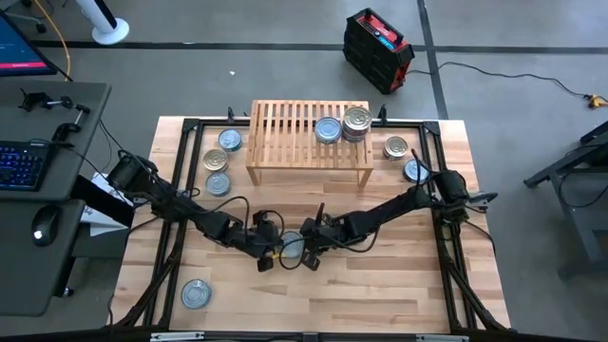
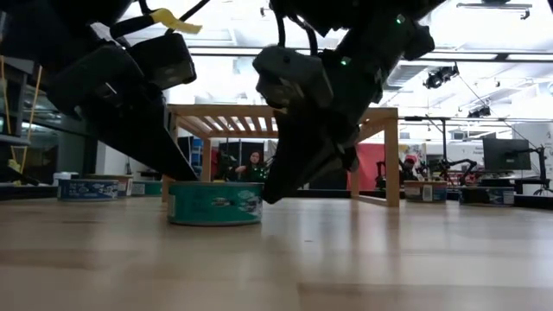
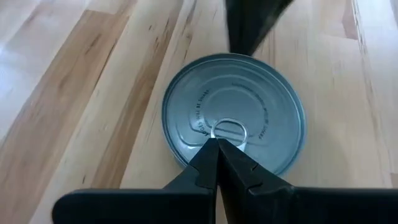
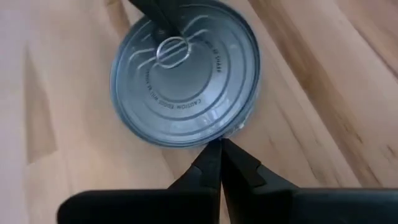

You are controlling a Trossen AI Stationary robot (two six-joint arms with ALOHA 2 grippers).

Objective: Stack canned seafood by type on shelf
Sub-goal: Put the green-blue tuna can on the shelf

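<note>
A flat tin with a silvery-blue lid (image 1: 292, 247) and a teal label (image 2: 215, 204) stands on the plank table in front of the shelf (image 1: 309, 142). My left gripper (image 1: 270, 253) is shut at the tin's left side, and my right gripper (image 1: 310, 249) is shut at its right side. The light-wood shelf carries a silvery-blue tin (image 1: 328, 130) and a short stack of gold-lidded tins (image 1: 357, 122) on its slats. Other tins stand on the table on both sides of the shelf. My left gripper (image 3: 214, 144) comes slanting down from the table's left, its shut fingertips over the lid beside the pull ring (image 3: 229, 130); I cannot tell whether they touch. My right gripper (image 4: 219, 144) slants down from the right. Its shut tips meet the tin's rim (image 4: 211, 138) and side wall (image 2: 259, 204). The tin stands flat on the table.
Three tins (image 1: 218, 161) stand left of the shelf, two (image 1: 407, 160) right of it, and one (image 1: 196, 294) near the table's near left corner. A black frame (image 1: 190, 128) runs around the table's edge. A desk with a keyboard (image 1: 24, 161) stands to the left.
</note>
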